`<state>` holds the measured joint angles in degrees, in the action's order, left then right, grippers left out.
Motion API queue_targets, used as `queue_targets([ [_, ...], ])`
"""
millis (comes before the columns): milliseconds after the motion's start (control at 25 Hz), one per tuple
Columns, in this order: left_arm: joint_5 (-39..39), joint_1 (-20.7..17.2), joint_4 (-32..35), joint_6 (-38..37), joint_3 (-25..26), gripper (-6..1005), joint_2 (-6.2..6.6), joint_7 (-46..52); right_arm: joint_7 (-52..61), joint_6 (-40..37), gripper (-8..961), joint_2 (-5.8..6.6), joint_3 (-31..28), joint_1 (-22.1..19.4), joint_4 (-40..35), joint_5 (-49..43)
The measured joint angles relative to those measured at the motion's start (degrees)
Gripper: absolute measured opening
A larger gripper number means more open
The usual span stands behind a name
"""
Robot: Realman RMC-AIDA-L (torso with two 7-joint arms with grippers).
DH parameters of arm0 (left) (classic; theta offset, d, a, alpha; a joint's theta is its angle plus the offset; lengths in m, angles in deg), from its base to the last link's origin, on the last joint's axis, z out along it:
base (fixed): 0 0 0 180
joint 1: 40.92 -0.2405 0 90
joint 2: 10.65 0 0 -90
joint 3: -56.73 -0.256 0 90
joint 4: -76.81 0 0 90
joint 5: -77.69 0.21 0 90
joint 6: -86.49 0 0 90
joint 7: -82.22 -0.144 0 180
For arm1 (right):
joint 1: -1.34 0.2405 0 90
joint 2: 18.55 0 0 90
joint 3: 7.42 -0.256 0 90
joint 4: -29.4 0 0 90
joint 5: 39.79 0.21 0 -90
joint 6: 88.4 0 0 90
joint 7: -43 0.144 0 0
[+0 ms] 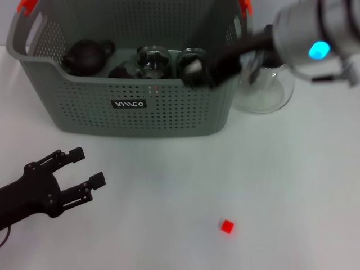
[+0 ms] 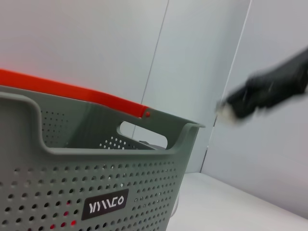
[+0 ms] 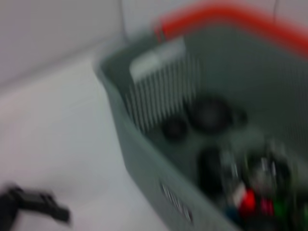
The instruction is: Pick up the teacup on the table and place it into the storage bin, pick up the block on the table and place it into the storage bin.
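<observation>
The small red block (image 1: 226, 226) lies on the white tabletop (image 1: 169, 191), well in front of the grey perforated plastic storage bin (image 1: 140, 104). Dark rounded teaware and glass pieces sit inside. The right claw (image 1: 199, 72) reaches over its rim, grip unclear. The left claw (image 1: 84, 167) rests open and empty, near the tabletop

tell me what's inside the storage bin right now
In the storage bin: a dark teapot and glassware. The front wall hides the bin floor.
</observation>
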<state>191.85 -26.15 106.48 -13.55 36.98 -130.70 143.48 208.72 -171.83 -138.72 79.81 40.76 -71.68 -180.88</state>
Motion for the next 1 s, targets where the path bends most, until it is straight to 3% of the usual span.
queue_targets([
  [160, -0.22, 0.11, -0.01, -0.32, -0.01, 844, 0.07, 0.00, -2.50, -1.28, 432, -0.06, -6.57, 4.10, -2.11, 3.61],
  [360, -0.33, 0.23, -0.09, -0.32, -0.02, 844, 0.09, 0.00, -2.90, 7.20, 432, -0.35, -6.11, 9.34, 4.55, -4.30],
  [520, -0.33, 0.26, -0.12, -0.31, -0.03, 844, 0.08, 0.00, -3.58, 17.12, 433, -0.23, -4.32, 14.69, 18.42, -6.54],
  [840, -0.35, 0.19, -0.14, -0.39, -0.02, 844, 0.01, 0.00, -8.50, 37.15, 432, -0.36, -4.00, 31.69, 61.68, -6.42],
  [1000, -0.34, 0.17, -0.14, -0.20, -0.02, 844, 0.00, 0.00, -11.34, 40.27, 441, -0.78, -2.69, 34.30, 69.45, -6.41],
])
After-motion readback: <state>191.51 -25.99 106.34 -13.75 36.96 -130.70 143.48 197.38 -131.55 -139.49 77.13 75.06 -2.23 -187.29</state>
